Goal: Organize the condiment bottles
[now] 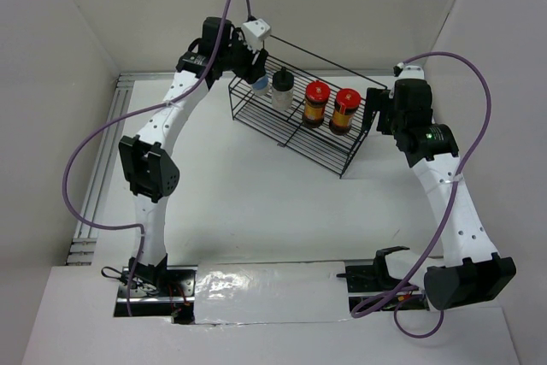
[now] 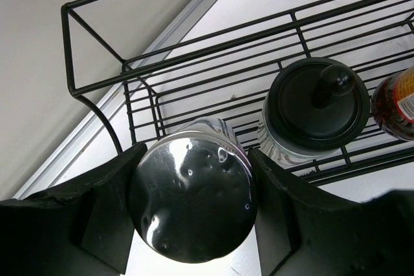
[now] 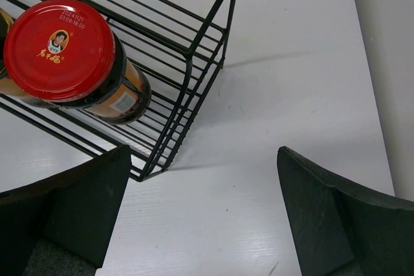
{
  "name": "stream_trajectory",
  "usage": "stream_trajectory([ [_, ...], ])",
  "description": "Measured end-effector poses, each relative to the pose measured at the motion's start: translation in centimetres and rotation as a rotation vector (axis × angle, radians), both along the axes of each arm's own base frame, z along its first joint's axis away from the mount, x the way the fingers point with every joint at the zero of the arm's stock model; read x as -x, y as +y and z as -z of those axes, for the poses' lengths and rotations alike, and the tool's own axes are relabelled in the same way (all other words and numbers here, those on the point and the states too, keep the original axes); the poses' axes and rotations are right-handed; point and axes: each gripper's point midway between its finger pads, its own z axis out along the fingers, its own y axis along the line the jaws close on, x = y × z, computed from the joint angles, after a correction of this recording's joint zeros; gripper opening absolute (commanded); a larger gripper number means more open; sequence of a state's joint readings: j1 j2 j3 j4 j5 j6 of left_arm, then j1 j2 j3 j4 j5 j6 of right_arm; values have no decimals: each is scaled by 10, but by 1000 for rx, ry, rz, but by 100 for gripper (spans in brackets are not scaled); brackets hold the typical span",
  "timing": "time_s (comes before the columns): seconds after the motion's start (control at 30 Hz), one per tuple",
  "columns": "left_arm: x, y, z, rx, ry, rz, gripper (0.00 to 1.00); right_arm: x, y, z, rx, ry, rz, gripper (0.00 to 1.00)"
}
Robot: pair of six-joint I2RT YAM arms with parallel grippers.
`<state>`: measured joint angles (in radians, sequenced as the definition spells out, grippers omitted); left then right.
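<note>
A black wire rack (image 1: 256, 114) stands at the back of the table. In it are two red-capped jars (image 1: 317, 102) (image 1: 345, 108) with yellow labels and a pale black-capped jar (image 1: 282, 90). My left gripper (image 1: 254, 74) is shut on the white jar with a shiny grey cap (image 2: 192, 196) and blue label (image 1: 260, 85), over the rack's left end beside the black-capped jar (image 2: 317, 105). My right gripper (image 3: 204, 214) is open and empty over bare table, just right of the rack; one red-capped jar (image 3: 61, 50) shows in the right wrist view.
White walls close in the back and both sides. An aluminium rail (image 1: 102, 151) runs along the table's left edge. The rack's right end (image 3: 194, 82) lies near my right gripper's left finger.
</note>
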<state>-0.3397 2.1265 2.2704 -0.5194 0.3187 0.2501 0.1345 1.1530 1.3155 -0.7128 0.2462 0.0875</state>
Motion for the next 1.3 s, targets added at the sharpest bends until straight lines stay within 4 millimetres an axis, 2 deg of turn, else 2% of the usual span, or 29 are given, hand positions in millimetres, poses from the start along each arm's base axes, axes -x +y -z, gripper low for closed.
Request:
stream_trajectory([
  [0.1,0,-1,1,-11,-5,3,0,1,0,1,1,6,0,100],
  [0.2,0,0,1,-16,-4,-1,6,2,0,2,1,10,0,100],
  [0.23,0,0,1,-17,-4,-4,15,2,0,2,2,12,0,100],
  [0.3,-1,1,1,-19,-7,-10,26,2,0,3,2,14,0,100],
  [0.33,-1,2,1,-20,-7,-12,37,2,0,3,2,14,0,100],
  [0.43,-2,2,2,-21,-6,-14,54,2,0,3,2,15,0,100],
  [0.5,-3,1,5,-22,-3,-14,59,2,0,3,2,15,0,100],
  [0.67,-6,-1,9,-16,-4,-8,64,3,0,3,3,16,0,100],
  [1.07,-13,-5,10,-6,-23,-3,96,3,0,4,2,18,0,100],
  [1.23,-16,-6,8,1,-35,-2,98,2,0,6,4,25,0,100],
  [1.3,-17,-7,7,4,-43,-2,93,1,0,7,4,30,-1,100],
])
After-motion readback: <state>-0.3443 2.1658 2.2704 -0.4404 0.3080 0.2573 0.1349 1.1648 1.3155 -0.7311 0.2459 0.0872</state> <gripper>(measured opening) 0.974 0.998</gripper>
